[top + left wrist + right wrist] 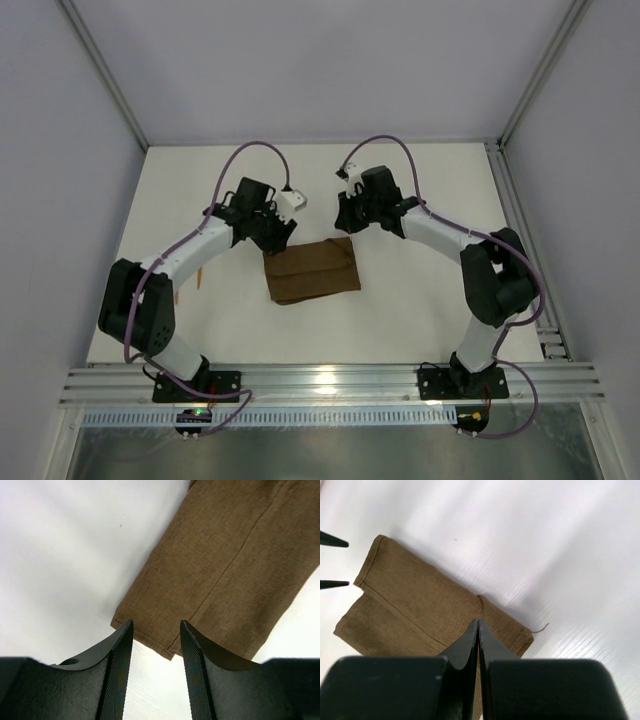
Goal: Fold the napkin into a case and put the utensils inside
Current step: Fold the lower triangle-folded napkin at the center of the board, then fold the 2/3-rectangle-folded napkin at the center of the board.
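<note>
Finds the folded napkin [312,270] on the table [420,200], long axis left to right. Has the left tool [156,625] part open, empty, over its far-left corner; right tool [478,625] shut, empty, far-right.

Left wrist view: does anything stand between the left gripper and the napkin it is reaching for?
Nothing visible does. The left gripper hangs open directly over a corner of the napkin, with only bare table beside that corner and nothing lying across the gap.
</note>
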Motion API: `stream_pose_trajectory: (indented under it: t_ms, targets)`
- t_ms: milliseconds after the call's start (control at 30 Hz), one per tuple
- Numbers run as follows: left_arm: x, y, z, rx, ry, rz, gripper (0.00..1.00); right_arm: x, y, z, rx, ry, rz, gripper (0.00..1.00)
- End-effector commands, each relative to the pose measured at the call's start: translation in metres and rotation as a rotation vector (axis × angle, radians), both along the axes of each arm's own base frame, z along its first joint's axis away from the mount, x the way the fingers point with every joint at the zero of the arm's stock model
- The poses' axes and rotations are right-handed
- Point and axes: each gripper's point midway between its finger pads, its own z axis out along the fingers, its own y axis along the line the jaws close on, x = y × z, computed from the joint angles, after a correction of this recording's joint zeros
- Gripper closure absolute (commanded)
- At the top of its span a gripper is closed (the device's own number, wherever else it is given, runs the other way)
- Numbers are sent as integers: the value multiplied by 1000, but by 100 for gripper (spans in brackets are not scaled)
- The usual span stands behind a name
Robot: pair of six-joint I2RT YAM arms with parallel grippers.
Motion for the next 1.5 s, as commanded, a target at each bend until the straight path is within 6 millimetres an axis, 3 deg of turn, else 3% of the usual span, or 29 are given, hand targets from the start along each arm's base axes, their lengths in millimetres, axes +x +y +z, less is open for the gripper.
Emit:
stream_pose_trajectory:
  t_ms: [0, 233, 400, 533, 667, 700, 733, 800, 833, 933, 1000, 1033, 1067, 1133, 1167, 1200, 1467]
  targets:
    - [-1, 16, -10, 46, 24, 57, 56, 10, 0, -9, 29, 37, -28, 96]
    - [-9, 26, -58, 114, 105, 65, 57, 1, -9, -55, -3, 114, -55, 96]
    - [-14, 27, -69, 122, 126, 58, 57, -5, -12, -76, -19, 159, -62, 96]
    - [-16, 25, -67, 101, 134, 51, 58, 1, -15, -71, -24, 137, -68, 96]
    - [-24, 15, -50, 28, 134, 2, 57, 9, -19, -49, -35, 65, -59, 95]
    - [-27, 14, -36, 13, 111, -24, 55, 10, -20, -42, -36, 39, -55, 94]
    - [-30, 12, -27, 1, 100, -42, 53, 13, -20, -20, -19, -20, -53, 91]
    - [-37, 5, 2, -56, 59, -97, 48, 14, -26, 1, -27, -95, -49, 82]
    - [-46, 6, 8, -54, 70, -133, 46, 16, -30, 31, -7, -178, -61, 80]
    - [-66, 2, 20, -36, 57, -217, 36, 11, -37, 69, 11, -340, -40, 69]
    - [-79, 7, 10, 63, 66, -237, 33, -5, -43, 95, 38, -440, -13, 58]
    - [-97, -3, 0, 110, 71, -302, 33, -9, -42, 110, 71, -495, 1, 55]
    - [-103, -5, -5, 160, 48, -337, 32, -23, -43, 118, 112, -528, 29, 53]
    - [-123, -13, -24, 275, 8, -427, 28, -33, -41, 129, 204, -569, 14, 45]
    - [-123, -19, -28, 292, -24, -447, 27, -36, -42, 134, 230, -585, 6, 40]
    - [-125, -22, -32, 314, -38, -463, 17, -41, -43, 143, 260, -609, 4, 35]
    - [-109, -13, -58, 524, -141, -496, 6, -64, -33, 129, 286, -492, 99, 32]
